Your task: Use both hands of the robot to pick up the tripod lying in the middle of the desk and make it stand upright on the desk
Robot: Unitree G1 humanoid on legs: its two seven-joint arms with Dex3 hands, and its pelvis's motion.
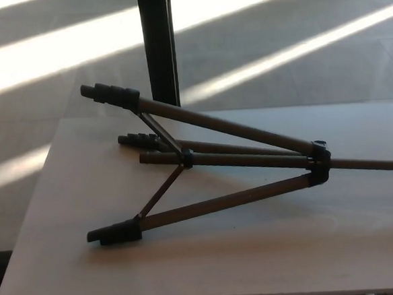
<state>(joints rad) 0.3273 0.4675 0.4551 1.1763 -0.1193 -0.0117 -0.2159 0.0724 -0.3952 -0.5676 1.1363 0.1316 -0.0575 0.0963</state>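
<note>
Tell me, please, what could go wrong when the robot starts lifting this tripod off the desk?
The tripod lies on its side with legs spread, feet at picture left, so a grip on one leg may let it swing. Its centre column runs past the picture's right edge, perhaps beyond the desk, and might tip it. Neither hand shows yet.

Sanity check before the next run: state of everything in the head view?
tripod: lying on its side on the desk, legs spread, feet toward the robot's left, centre column running off the right edge.
desk: bearing the tripod; one raised foot reaches past its far edge.
dark post: upright on the floor behind the desk.
left hand: not in view.
right hand: not in view.
</note>
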